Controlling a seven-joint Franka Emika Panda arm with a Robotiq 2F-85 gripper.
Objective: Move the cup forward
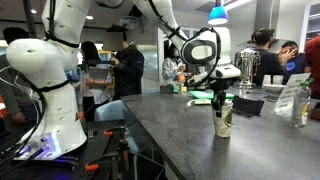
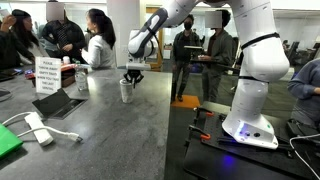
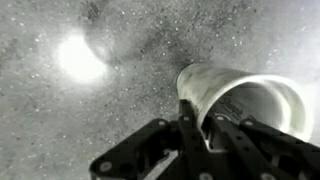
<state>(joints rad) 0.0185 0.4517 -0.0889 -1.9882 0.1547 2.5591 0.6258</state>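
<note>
The cup is a tall cream paper cup with a dark print. It stands upright on the grey speckled counter and also shows in the other exterior view. My gripper reaches down onto its top from above. In the wrist view the cup fills the right side, open mouth towards the camera. My fingers are closed on its near rim wall, one finger inside and one outside.
Metal coffee urns, a dark tray and a sign card stand behind the cup. A dark panel, a sign and a white cable lie on the counter. People stand around. The counter edge faces the robot base.
</note>
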